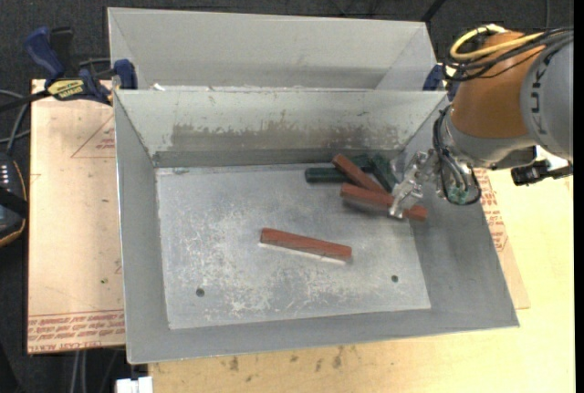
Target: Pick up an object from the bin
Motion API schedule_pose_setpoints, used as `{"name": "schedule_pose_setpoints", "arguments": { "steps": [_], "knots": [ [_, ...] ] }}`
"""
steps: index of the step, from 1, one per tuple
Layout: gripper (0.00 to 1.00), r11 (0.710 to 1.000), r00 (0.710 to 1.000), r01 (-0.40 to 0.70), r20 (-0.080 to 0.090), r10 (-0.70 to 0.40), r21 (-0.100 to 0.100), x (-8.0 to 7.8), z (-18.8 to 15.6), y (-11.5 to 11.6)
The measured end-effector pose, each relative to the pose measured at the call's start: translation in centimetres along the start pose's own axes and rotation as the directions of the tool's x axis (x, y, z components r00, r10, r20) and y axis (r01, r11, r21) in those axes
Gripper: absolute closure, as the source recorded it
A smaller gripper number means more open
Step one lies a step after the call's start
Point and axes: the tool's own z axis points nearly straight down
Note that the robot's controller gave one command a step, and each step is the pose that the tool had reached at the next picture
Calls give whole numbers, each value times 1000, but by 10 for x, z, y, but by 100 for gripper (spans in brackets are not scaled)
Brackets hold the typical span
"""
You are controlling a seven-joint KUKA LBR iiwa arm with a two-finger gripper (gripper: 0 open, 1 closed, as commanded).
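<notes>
Camera view, looking down: a grey bin [137,200] held a small heap [339,170] of red and dark green bars in its far right corner. The gripper [402,200], on an arm [493,108] reaching in from the right, sat low at the heap's right edge, over a red bar [365,198]. Its jaws' state could not be told. A long bar [306,245], also red, lay alone mid-floor, well apart.

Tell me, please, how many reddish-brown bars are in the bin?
3: a lone bar mid-floor; an upper bar and a lower bar in the far-right heap by the gripper. Others may be hidden there.
</notes>
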Motion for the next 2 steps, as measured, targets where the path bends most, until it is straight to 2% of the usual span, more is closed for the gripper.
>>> {"name": "schedule_pose_setpoints", "arguments": {
  "steps": [2],
  "knots": [
    [100, 1000, 1000, 1, 6, -1, -1, -1, -36, 1]
  ]
}}
